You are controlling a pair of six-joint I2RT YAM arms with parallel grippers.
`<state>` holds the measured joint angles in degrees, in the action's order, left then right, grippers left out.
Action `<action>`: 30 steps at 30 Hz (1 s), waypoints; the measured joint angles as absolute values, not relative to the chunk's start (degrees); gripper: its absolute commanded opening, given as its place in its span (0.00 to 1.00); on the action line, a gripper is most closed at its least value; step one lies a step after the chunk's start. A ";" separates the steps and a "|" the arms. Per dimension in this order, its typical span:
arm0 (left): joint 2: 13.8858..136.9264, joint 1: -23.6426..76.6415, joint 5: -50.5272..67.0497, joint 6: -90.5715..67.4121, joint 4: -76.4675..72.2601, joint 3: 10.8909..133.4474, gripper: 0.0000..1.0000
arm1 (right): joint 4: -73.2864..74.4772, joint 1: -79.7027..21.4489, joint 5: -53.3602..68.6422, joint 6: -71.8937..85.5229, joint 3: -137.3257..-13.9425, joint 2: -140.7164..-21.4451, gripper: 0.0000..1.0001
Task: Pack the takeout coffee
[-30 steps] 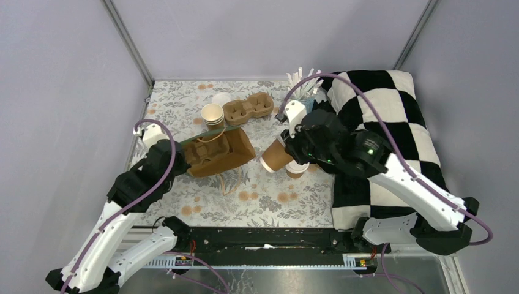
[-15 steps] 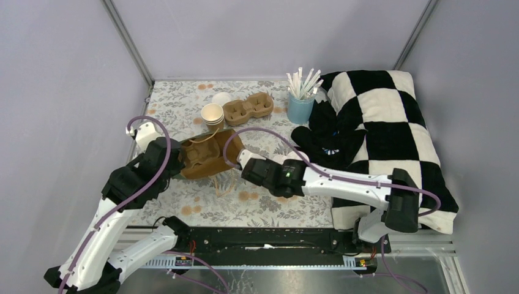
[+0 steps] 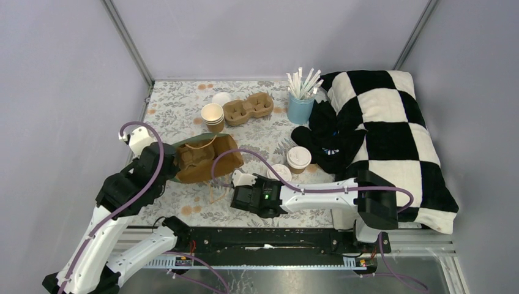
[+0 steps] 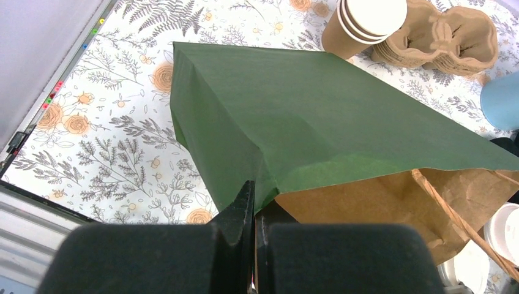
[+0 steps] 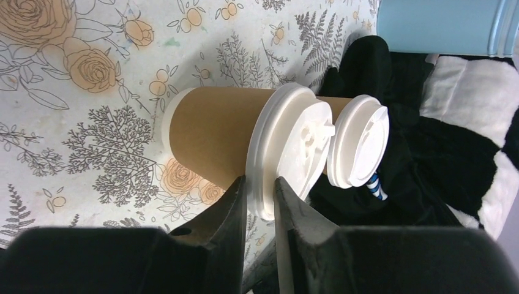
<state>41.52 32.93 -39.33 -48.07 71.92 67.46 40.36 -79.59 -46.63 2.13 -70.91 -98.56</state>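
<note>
Top external view, contents: desk [image 3: 183, 104] under a floral cover; bag [image 3: 205, 160], green outside and brown inside, held up tilted by the left tool left of centre with its mouth facing right and a twine handle trailing from the opening. Near cup [image 3: 280, 173], tan with a white lid, upright on the desk just right of the bag mouth and outside it. Far cup [image 3: 298, 158], same kind, lidded and upright, just beside the near cup at the edge of a black cloth [image 3: 330, 144]; whether the two cups touch cannot be told. At the rear: a stack [image 3: 213, 115] of open tan cups, a loose lid [image 3: 221, 98], a pulp carrier [image 3: 248, 108] and a blue cup [image 3: 300, 109] of white straws. A checked blanket [image 3: 392, 122] covers the right side. Left wrist view: left tool [image 4: 254, 190] clenched on the folded green edge of the bag at its mouth, the fingers meeting with the paper pinched between them. Right wrist view: right tool [image 5: 260, 184] set on the near cup's lid rim, one finger on the cup-body side and one over the lid top, the rim filling the narrow gap, so it is grasping that cup by its lid edge, the cup's base on the floral cover.
</note>
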 measured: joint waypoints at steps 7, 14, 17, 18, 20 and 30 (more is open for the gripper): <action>40.82 32.93 -39.38 -47.90 72.34 66.98 0.00 | 41.82 -80.23 -45.45 5.13 -71.20 -98.74 0.69; 39.94 32.93 -39.31 -47.51 72.34 66.54 0.00 | 46.06 -80.38 -37.58 7.18 -76.42 -97.73 1.00; 39.53 32.93 -39.20 -47.31 72.27 66.26 0.00 | 48.03 -80.36 -31.55 8.75 -79.94 -94.45 1.00; 39.44 32.93 -39.09 -47.16 72.29 66.13 0.00 | 48.75 -80.16 -29.80 10.00 -80.88 -93.12 1.00; 39.33 32.93 -38.81 -46.87 72.27 65.95 0.00 | 50.76 -79.15 -25.34 13.34 -82.70 -90.87 1.00; 36.67 32.93 -35.27 -46.33 70.70 64.60 0.00 | 55.05 -59.11 -9.04 27.92 -85.49 -91.92 1.00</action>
